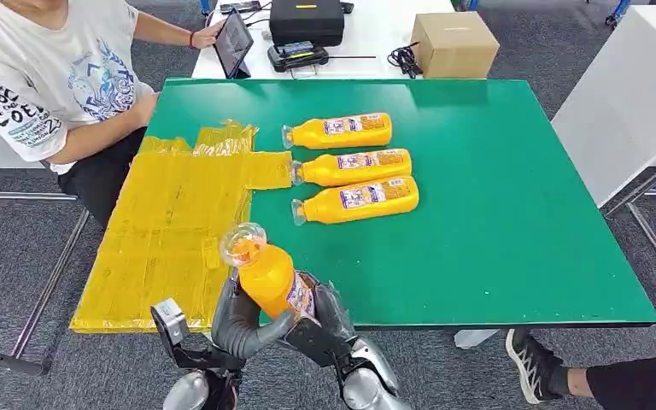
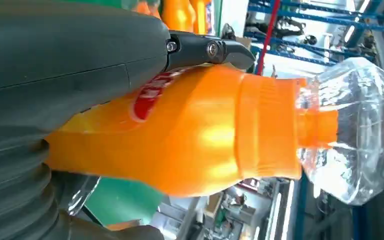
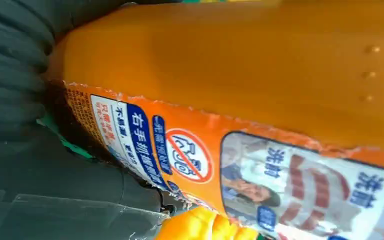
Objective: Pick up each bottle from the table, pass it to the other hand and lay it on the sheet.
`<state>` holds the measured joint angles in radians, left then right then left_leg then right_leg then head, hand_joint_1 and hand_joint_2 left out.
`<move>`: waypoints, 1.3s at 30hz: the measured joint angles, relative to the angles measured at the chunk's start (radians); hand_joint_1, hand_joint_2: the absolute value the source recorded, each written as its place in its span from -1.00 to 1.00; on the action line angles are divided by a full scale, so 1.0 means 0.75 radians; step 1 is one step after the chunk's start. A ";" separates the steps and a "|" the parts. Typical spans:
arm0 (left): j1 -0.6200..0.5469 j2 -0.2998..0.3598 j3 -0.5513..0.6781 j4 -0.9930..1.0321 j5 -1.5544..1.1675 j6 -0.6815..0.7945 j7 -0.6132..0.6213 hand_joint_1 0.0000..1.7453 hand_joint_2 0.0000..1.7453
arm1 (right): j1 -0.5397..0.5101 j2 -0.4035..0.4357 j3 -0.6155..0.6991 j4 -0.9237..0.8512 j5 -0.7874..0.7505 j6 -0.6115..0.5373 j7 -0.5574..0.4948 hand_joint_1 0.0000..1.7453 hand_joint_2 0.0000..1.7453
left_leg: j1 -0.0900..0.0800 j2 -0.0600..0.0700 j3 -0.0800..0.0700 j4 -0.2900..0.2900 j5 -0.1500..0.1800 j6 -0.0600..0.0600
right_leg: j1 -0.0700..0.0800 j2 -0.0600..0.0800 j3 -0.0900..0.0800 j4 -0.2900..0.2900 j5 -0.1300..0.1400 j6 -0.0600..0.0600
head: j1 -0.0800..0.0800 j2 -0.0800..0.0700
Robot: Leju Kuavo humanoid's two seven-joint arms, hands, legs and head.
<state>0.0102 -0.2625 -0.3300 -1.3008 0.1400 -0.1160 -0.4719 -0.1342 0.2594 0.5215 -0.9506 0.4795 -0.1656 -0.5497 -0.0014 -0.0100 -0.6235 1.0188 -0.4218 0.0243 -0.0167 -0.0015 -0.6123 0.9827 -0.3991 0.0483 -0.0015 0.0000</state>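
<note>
Orange bottles: four. Three lie side by side on the green counter — far bottle, middle bottle, near bottle; one held bottle at the near edge. Yellow sheet: one. Cardboard box: one. Tablet: one. Black case: one. Robot hands: two, left hand and right hand.

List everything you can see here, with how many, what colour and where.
Held bottle: one, orange, clear cap, gripped by both hands at the table's near edge.
Lying bottles: three, orange, side by side mid-table.
Sheet: one, yellow, table's left part, bare.
Table: one, green.
Cardboard box: one, brown, white desk behind.
Tablet: one, dark, same desk.
Person: one, white shirt, far left.
Left hand: grey.
Right hand: grey.
</note>
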 measured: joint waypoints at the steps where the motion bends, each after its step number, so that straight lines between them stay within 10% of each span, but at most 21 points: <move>1: 0.000 0.000 0.007 0.006 -0.001 0.003 0.002 -1.00 1.00 | -0.003 0.000 0.014 0.012 0.004 0.002 0.005 1.00 1.00 | 0.000 0.000 0.000 0.000 0.000 0.000 | 0.000 0.000 0.000 0.000 0.000 0.000 | 0.000 0.000; 17: -0.015 0.001 0.055 0.073 0.003 0.001 0.011 -1.00 1.00 | -0.052 -0.013 0.093 0.123 0.002 0.098 0.002 1.00 1.00 | 0.000 0.000 0.000 0.000 0.000 0.000 | 0.000 0.000 -0.001 0.000 0.000 0.000 | -0.001 0.000; 18: -0.017 0.002 0.057 0.078 0.010 -0.006 0.015 -0.84 1.00 | -0.055 -0.015 0.097 0.125 0.002 0.103 0.000 1.00 1.00 | 0.000 0.000 0.000 0.000 0.000 0.000 | 0.000 0.000 -0.001 0.000 0.000 0.000 | 0.000 0.000; 19: -0.019 0.002 0.058 0.086 0.013 -0.011 0.016 1.00 1.00 | -0.057 -0.018 0.102 0.129 0.002 0.108 -0.002 1.00 1.00 | 0.000 0.000 0.000 0.000 0.000 0.000 | 0.000 0.000 -0.001 0.000 0.000 0.000 | 0.000 0.000; 39: -0.033 0.003 0.110 0.117 0.081 -0.099 0.000 1.00 1.00 | -0.098 -0.025 0.142 0.160 -0.002 0.128 0.008 1.00 1.00 | 0.000 0.001 0.001 0.000 0.000 0.000 | 0.000 0.001 -0.001 0.000 0.000 0.000 | -0.001 0.000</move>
<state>-0.0147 -0.2602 -0.2472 -1.2127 0.2010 -0.1904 -0.4715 -0.2074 0.2407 0.6283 -0.8305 0.4780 -0.0694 -0.5436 -0.0015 -0.0088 -0.6230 1.0189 -0.4218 0.0243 -0.0168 -0.0009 -0.6129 0.9827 -0.3990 0.0483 -0.0019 0.0000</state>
